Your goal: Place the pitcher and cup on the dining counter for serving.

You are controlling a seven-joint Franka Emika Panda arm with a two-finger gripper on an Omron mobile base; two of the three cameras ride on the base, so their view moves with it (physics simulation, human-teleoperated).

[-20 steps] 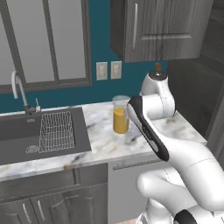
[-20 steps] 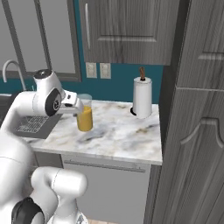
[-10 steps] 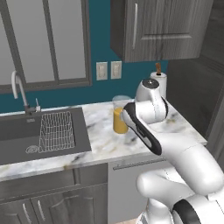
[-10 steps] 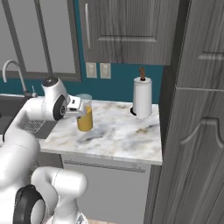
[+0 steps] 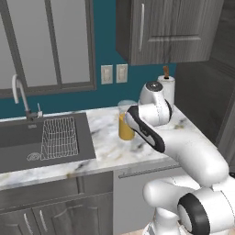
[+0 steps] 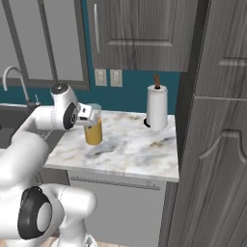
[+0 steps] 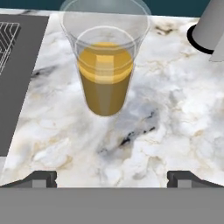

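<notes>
The pitcher (image 5: 124, 125) (image 6: 93, 128) (image 7: 105, 70), a clear glass cylinder holding amber liquid, stands upright on the marble counter beside the sink. My gripper (image 6: 92, 115) (image 7: 112, 177) is open, high on the pitcher's near side and pointing at it. In the hand view the two fingertips (image 7: 41, 177) stand wide apart with nothing between them, and the pitcher sits ahead of them, not touched. In the left base view my forearm covers part of the pitcher. The cup and the dining counter are out of view.
A white paper-towel roll (image 5: 166, 87) (image 6: 157, 107) (image 7: 210, 26) stands at the back right of the counter. The dark sink (image 5: 41, 142) with its wire rack and faucet (image 5: 18, 92) lies left of the pitcher. A tall dark cabinet (image 6: 212, 144) walls off the right.
The hand has swung down and in towards the pitcher, and the arm's elbow has risen. The pitcher has not moved and the jaws stay open.
</notes>
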